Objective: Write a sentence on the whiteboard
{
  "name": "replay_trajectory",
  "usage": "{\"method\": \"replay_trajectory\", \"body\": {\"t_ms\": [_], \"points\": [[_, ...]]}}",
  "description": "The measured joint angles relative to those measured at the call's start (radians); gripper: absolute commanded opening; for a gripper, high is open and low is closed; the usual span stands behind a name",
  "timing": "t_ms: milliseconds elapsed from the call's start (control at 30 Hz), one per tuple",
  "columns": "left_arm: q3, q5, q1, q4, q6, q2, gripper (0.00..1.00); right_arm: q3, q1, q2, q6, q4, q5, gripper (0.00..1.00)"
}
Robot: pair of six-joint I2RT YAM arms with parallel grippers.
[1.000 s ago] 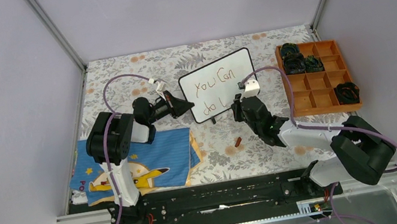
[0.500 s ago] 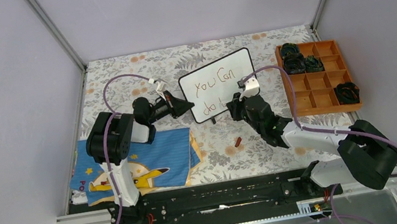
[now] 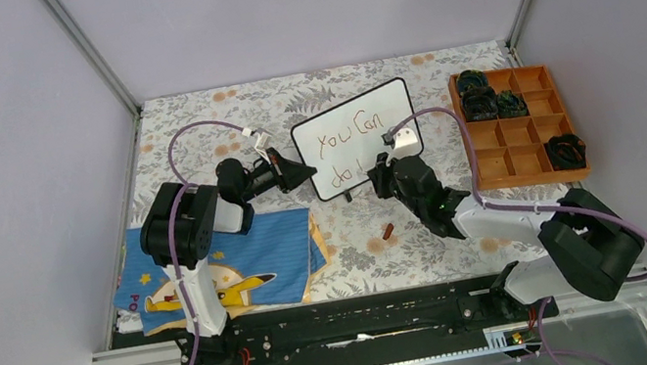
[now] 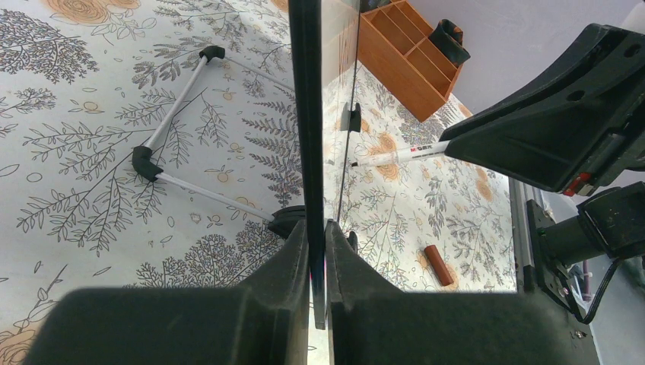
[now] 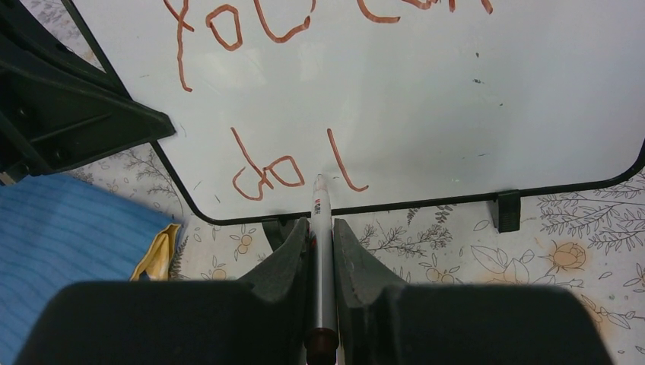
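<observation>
Two lines started on whiteboard [image 3: 378, 114], propped mid-desk toward far edge; sentence [image 5: 262, 171] reading "You Can" over "do l". Left jaws pinched on board's left edge. Right jaws closed around marker [image 5: 321, 209], tip at board surface just beside the "l". Brown cap [image 3: 388, 229] loose on desk [image 3: 383, 262], nearer front edge.

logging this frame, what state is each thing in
whiteboard: standing tilted on its feet
sentence: unfinished, "You Can do" plus one stroke
marker: uncapped, tip at board
left tool: shut on whiteboard edge
right tool: shut on marker
orange tray: partly filled
</observation>
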Motion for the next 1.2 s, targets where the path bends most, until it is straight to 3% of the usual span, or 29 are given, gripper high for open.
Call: {"method": "replay_trajectory", "body": {"t_ms": [1200], "points": [[0.007, 0.0, -0.003, -0.012, 0.008, 0.0, 0.0, 0.019, -0.007, 0.032, 0.016, -0.028, 0.103, 0.0]]}}
